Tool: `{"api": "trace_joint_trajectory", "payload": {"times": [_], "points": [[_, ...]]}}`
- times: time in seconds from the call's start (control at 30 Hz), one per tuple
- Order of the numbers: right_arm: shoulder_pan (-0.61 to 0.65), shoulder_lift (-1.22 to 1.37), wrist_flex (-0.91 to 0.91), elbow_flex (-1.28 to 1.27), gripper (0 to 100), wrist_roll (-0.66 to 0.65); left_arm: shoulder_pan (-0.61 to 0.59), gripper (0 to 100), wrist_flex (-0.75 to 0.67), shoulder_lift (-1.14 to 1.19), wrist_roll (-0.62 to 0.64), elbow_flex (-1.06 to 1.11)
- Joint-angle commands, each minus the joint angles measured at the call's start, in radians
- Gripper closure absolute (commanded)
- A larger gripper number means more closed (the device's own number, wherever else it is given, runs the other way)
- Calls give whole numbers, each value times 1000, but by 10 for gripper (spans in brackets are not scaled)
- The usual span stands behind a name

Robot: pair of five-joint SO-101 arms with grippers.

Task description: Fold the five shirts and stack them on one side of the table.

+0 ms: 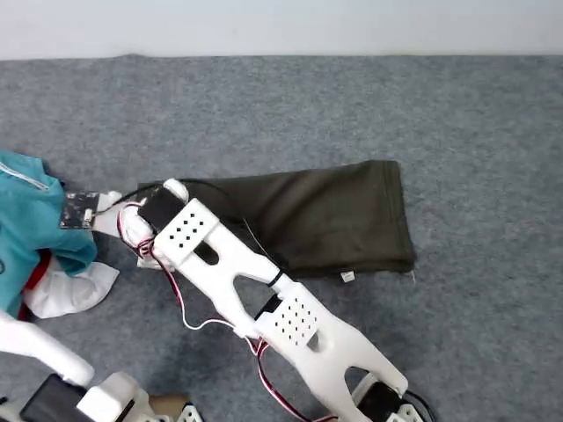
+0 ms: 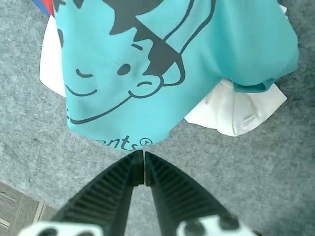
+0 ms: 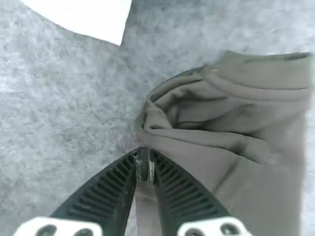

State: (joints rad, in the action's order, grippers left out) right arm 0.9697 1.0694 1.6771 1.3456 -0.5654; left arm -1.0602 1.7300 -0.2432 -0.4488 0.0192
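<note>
Grey surface: olive shirt lies mid-surface, part-folded, teal shirt heaped at edge; right end effector pinches olive hem, left end effector closed, empty; prob. mid-fold, next needs hem carried across w/o slip.

Right gripper — black ribbed jaws pressed together on a thin fold of the dark olive shirt. The shirt lies bunched in soft folds on the grey felt table cover. White cloth — one corner, apart from the shirt.
</note>
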Motion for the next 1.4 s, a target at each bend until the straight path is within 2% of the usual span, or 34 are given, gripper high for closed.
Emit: {"api": "trace_joint_trajectory", "payload": {"times": [0.0,0.13,0.4,0.5,0.7,0.87,1.03,1.23,1.37], "points": [[-59,-30,41,107,983,11,5,994,18,-48,-3,-2],[-74,30,-13,106,983,9,8,994,17,-44,2,-2],[50,171,-105,117,983,6,20,994,17,-46,3,13],[56,153,-73,155,984,8,15,994,18,-48,3,13],[-24,85,117,302,985,8,15,994,17,-48,3,13],[-154,13,124,288,987,51,17,994,17,-48,3,13],[-216,-127,124,38,983,64,21,994,17,-48,3,13],[-220,-354,119,-404,983,167,21,994,15,-41,3,13],[-220,-386,116,-595,983,186,23,994,14,-40,3,13]]}}
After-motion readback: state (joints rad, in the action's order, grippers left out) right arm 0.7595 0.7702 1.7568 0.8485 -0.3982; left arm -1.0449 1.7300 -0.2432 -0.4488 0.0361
